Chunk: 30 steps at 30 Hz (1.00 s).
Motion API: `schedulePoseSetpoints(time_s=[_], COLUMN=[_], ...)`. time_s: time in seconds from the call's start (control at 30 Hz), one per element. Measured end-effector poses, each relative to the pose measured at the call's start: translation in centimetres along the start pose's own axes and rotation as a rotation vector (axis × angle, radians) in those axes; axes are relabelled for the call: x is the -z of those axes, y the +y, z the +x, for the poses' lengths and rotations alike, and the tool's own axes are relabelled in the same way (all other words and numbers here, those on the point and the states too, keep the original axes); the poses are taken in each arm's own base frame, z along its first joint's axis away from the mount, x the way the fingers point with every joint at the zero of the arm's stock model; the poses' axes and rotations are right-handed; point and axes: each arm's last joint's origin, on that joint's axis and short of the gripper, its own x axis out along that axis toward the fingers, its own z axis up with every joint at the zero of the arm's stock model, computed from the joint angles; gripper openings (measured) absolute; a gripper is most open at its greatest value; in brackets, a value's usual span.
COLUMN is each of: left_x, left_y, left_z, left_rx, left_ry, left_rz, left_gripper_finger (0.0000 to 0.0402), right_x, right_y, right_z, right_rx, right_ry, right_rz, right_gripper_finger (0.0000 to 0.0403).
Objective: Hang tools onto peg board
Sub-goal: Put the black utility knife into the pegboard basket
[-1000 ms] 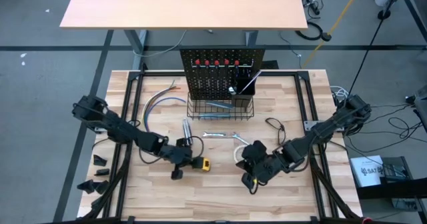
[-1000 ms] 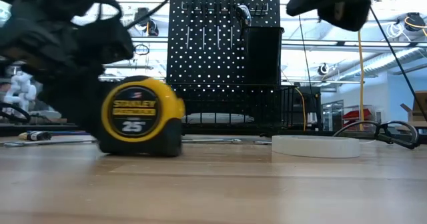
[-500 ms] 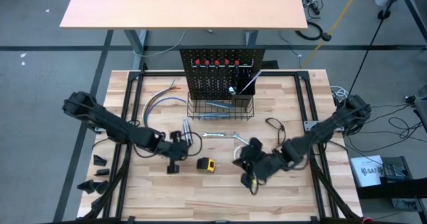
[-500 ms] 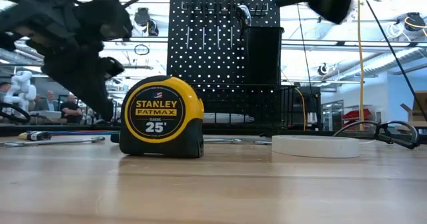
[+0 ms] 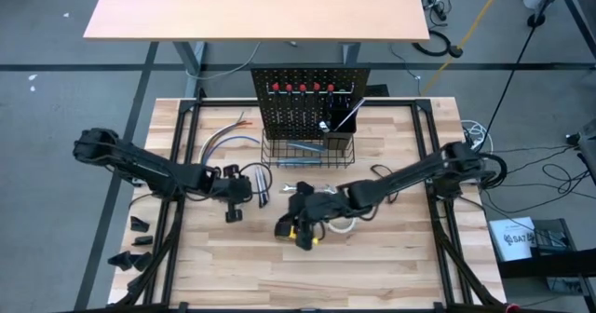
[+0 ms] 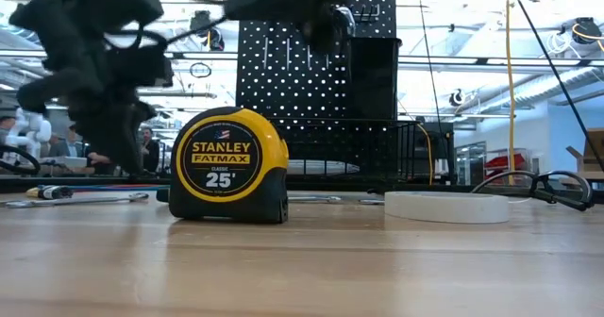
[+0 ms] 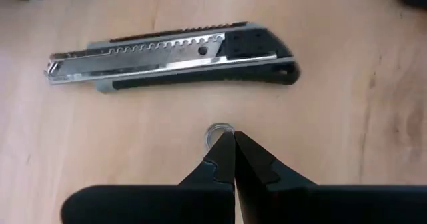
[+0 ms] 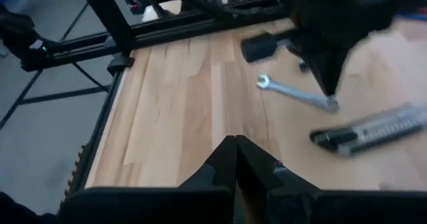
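Wood-slat table under me, peg board upright at the far middle with its wire basket along the base; red-handled screwdrivers already sit along the board's top row.

Tape measure, yellow-black Stanley FatMax, stands on the table near the front centre, well apart from the board. My right gripper is reaching across right over it in the high view; the right wrist view shows its fingers pressed together, nothing between them. White tape roll lies flat just beside it.

Left gripper hangs over bare wood near a grey utility knife, fingers closed and empty, tips close to a small metal ring on the table. A silver wrench lies in the same patch. Glasses sit off to the side.

Risks as I judge them:
- right fingers are closed above the tape measure, so descending like this just knocks it over or shoves it;
- the case looks wide and smooth, could squirt out of a pinch;
- both arms crowd the middle, so a sweep may clip the other arm or scatter knife and wrench;
- the roll could get dragged along.
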Motion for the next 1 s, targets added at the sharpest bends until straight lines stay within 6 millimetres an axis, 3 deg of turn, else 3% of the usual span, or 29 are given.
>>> schedulePoseSetpoints(time_s=[0.17, 0.53, 0.77, 1.0], left_x=[1.0, 2.3, 2.0, 1.9], left_y=[0.5, 0.3, -1.2, -3.9], left_z=[0.6, 1.4, 1.3, 1.4], left_rx=[0.001, 0.042, 0.116, 0.199], left_ry=[0.029, 0.015, -0.050, -0.112], left_rz=[-0.014, -0.060, -0.089, -0.099], left_gripper_finger=[0.0000, 0.0000, 0.0000, 0.0000], right_x=[-1.0, -1.0, -0.7, -0.7], right_y=[-0.3, -0.6, -0.8, -1.3], right_z=[1.0, 1.0, 1.0, 1.1], right_rx=[-0.009, 0.003, 0.020, 0.033], right_ry=[-0.012, -0.010, 0.027, 0.032], right_rz=[-0.015, 0.021, 0.041, 0.049], right_gripper_finger=[0.0000, 0.0000, 0.0000, 0.0000])
